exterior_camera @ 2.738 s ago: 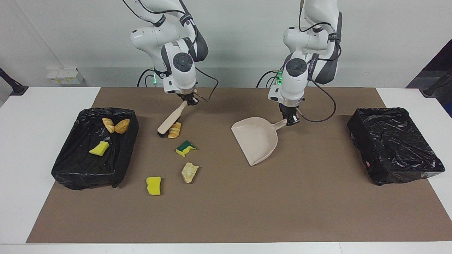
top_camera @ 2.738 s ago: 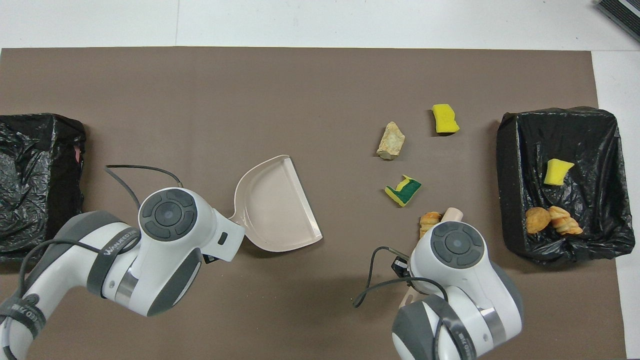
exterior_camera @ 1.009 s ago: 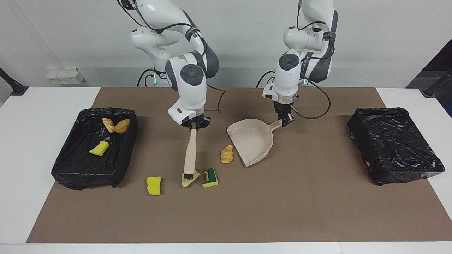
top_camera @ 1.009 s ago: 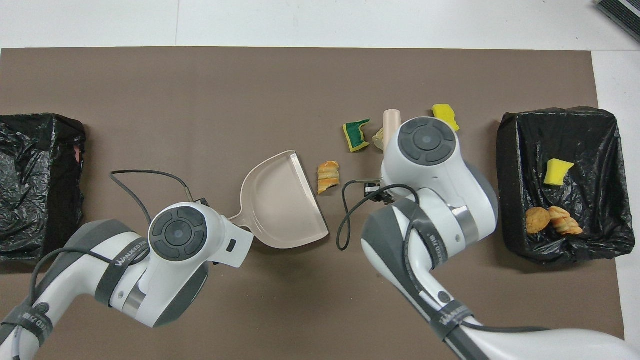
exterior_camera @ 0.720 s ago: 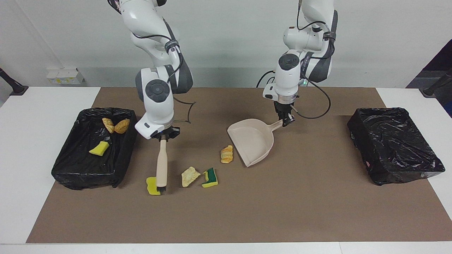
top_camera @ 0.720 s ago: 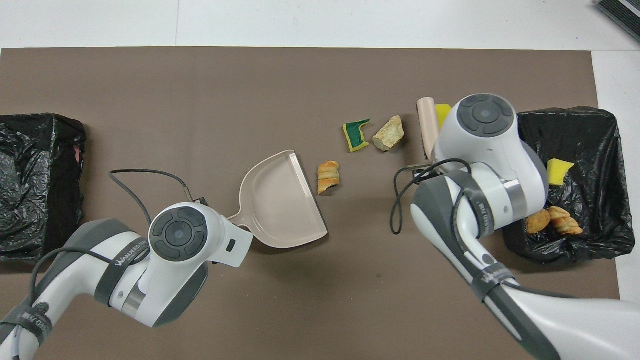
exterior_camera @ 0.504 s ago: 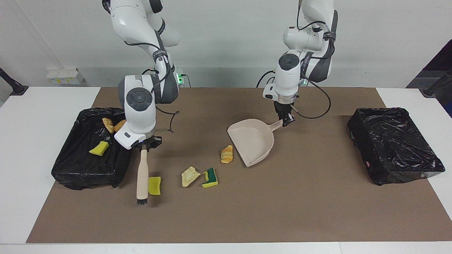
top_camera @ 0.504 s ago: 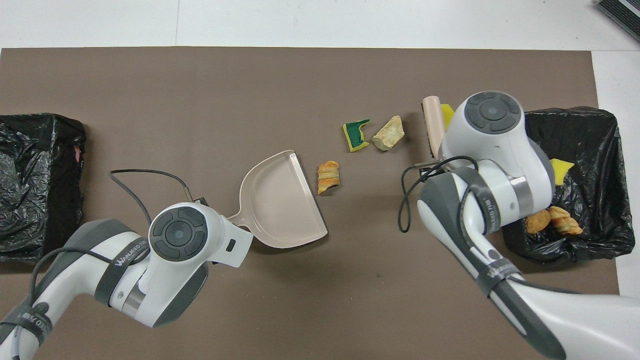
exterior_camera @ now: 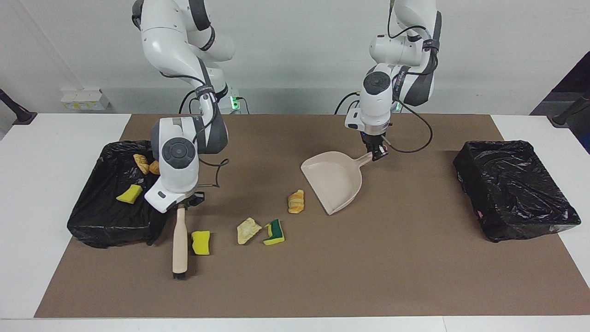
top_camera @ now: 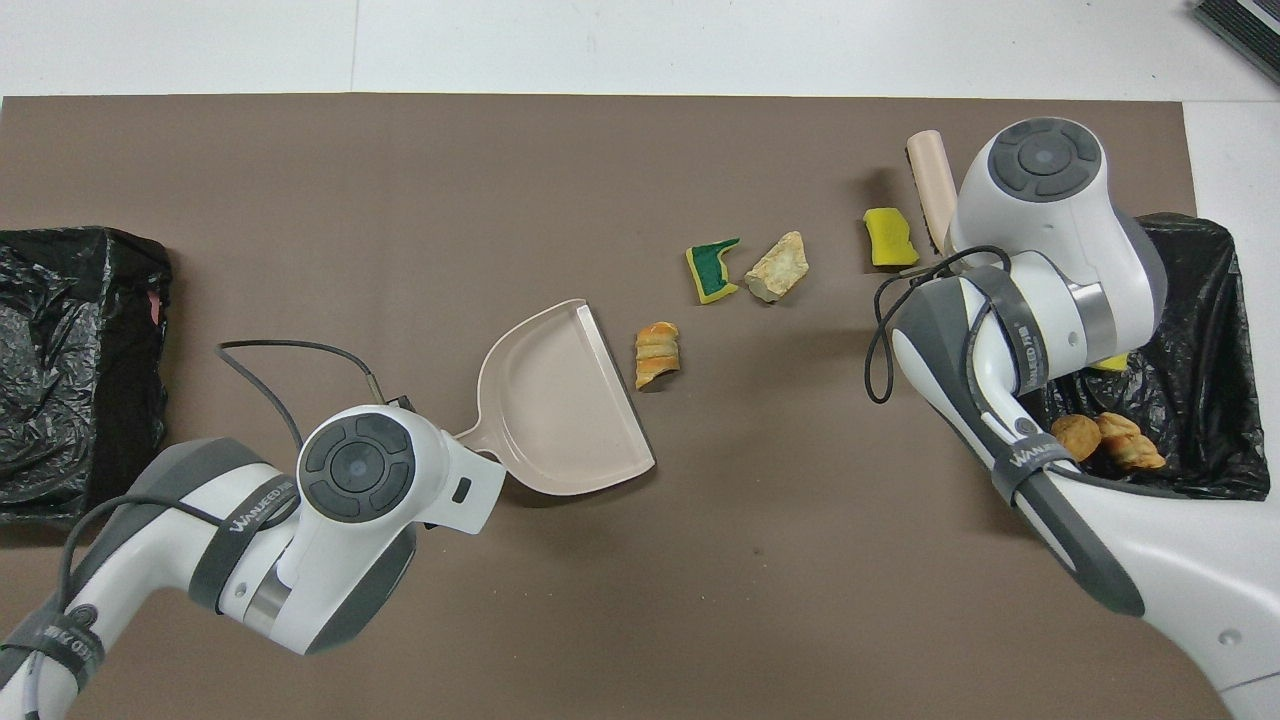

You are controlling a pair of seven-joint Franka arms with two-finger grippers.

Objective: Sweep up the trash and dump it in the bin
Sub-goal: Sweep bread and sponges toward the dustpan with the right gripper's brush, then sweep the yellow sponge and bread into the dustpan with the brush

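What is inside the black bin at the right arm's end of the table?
In the black bin lie a yellow sponge piece and two bread pieces. The right arm covers part of the inside, so more could be hidden.

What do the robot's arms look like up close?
Both arms are glossy white with dark grey joints and round grey caps. Each ends in a small black gripper, the left gripper and the right gripper. Thin black cables loop beside the wrists, small green lights glow near the bases, and a black band carries white lettering.
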